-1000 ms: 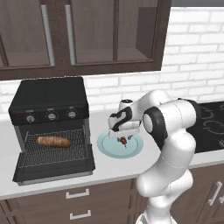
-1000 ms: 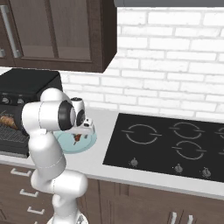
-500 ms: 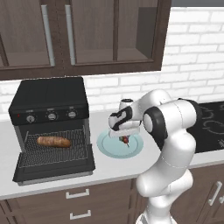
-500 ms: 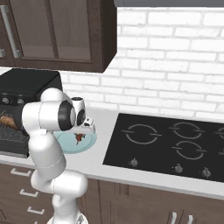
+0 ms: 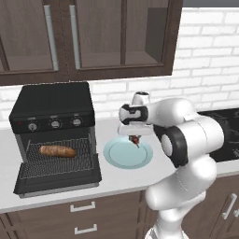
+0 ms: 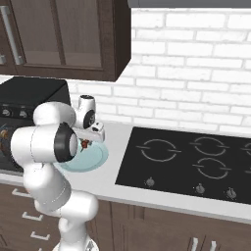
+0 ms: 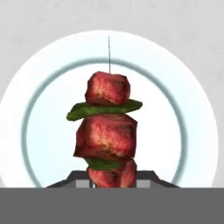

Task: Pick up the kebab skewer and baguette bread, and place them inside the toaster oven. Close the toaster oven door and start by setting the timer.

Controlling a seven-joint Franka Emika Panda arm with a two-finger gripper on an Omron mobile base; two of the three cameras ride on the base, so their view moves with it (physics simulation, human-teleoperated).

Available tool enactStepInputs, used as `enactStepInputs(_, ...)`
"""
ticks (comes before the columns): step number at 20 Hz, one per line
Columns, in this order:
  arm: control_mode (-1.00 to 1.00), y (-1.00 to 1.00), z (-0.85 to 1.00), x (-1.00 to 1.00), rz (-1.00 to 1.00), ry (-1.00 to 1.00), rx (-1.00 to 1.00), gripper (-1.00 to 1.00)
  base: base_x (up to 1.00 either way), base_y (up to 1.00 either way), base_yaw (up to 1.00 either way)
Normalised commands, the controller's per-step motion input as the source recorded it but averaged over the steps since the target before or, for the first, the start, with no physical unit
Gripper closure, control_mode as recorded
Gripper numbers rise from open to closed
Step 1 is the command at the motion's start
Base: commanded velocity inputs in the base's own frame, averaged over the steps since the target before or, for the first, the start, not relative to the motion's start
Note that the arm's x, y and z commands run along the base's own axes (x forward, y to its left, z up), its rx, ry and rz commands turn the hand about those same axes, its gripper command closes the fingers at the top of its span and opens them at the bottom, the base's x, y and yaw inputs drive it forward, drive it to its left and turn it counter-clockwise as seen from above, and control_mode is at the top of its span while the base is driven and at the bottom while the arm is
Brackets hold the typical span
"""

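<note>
The gripper [image 5: 135,138] is now holding the kebab skewer [image 7: 106,131] clamped, lifting it above the plate [image 5: 116,158]; the toaster oven [image 5: 53,133] is waiting at nine o'clock.

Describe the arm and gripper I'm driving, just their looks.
The arm is glossy white with rounded, bulky segments and dark grey rings at its joints. The gripper has a white block-shaped hand and two small dark fingers. No cables show.

Kebab skewer [image 7: 106,127]: dark red chunks, green slices between; plate [image 7: 192,131] pale blue, darker ring; baguette bread [image 5: 57,151] golden-brown; toaster oven [image 5: 52,101] black, grey knobs; cooktop [image 6: 186,164] black.
</note>
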Motion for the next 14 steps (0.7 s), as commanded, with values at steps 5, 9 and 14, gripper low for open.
enactStepInputs(5, -1.00, 0.00, 0.73, -0.64, -0.09, 0.00, 0.05, 1.00, 0.00, 0.00, 0.00)
enactStepInputs(9, -1.00, 0.00, 0.36, -0.81, -0.15, 0.05, 0.05, 1.00, 0.00, 0.00, 0.00)
enactStepInputs(14, -1.00, 0.23, 0.26, -0.76, -0.22, 0.04, 0.05, 1.00, 0.00, 0.00, 0.00)
